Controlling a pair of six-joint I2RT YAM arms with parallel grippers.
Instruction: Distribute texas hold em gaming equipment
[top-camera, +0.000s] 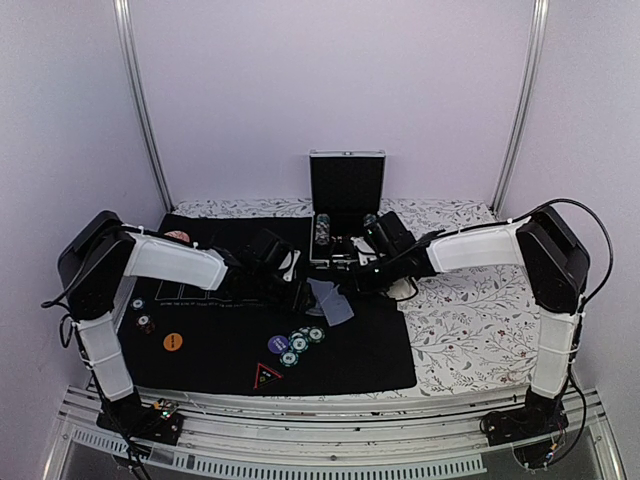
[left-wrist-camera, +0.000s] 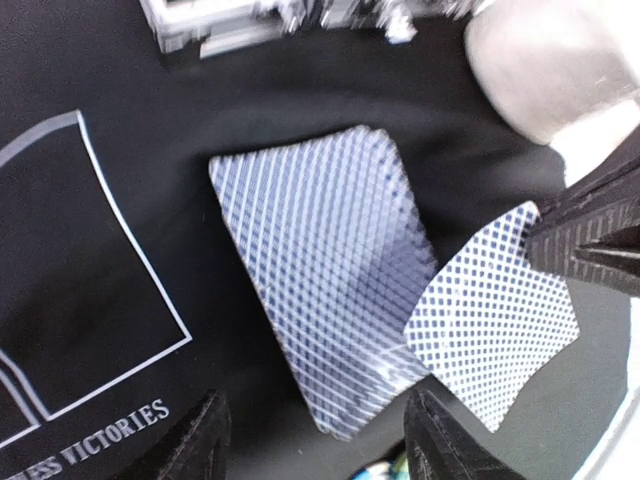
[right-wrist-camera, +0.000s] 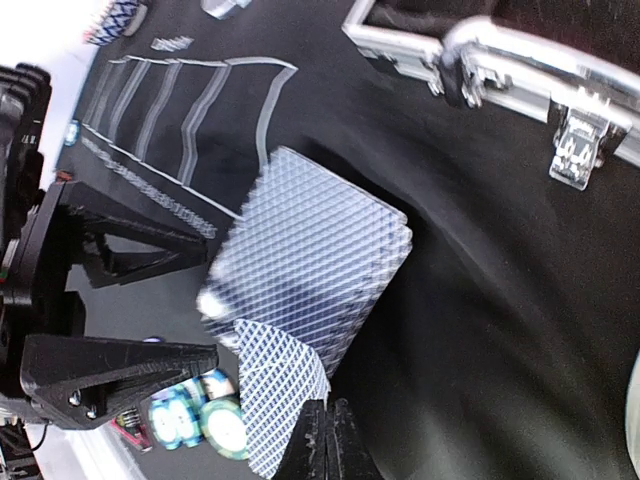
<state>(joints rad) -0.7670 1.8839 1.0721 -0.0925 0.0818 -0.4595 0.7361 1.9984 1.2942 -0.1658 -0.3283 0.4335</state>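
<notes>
A deck of blue-grey-backed playing cards (left-wrist-camera: 320, 270) lies on the black mat (top-camera: 220, 350) in the middle of the table. My right gripper (right-wrist-camera: 327, 415) is shut on the corner of a single card (right-wrist-camera: 275, 400), which is bent up off the deck (right-wrist-camera: 310, 255). That card (left-wrist-camera: 495, 320) overlaps the deck's right corner. My left gripper (left-wrist-camera: 320, 405) is open, its fingers (left-wrist-camera: 205, 440) standing either side of the deck's near end without touching it. Green-and-white poker chips (top-camera: 302, 342) sit just in front, with a purple button (top-camera: 278, 344) and an orange button (top-camera: 173, 342).
An open metal case (top-camera: 346, 215) stands at the back of the mat, its latch (right-wrist-camera: 575, 150) close to the right gripper. More chips (top-camera: 142, 313) lie at the mat's left edge. A red triangular marker (top-camera: 267, 376) is near the front. Floral cloth (top-camera: 470, 320) covers the right side.
</notes>
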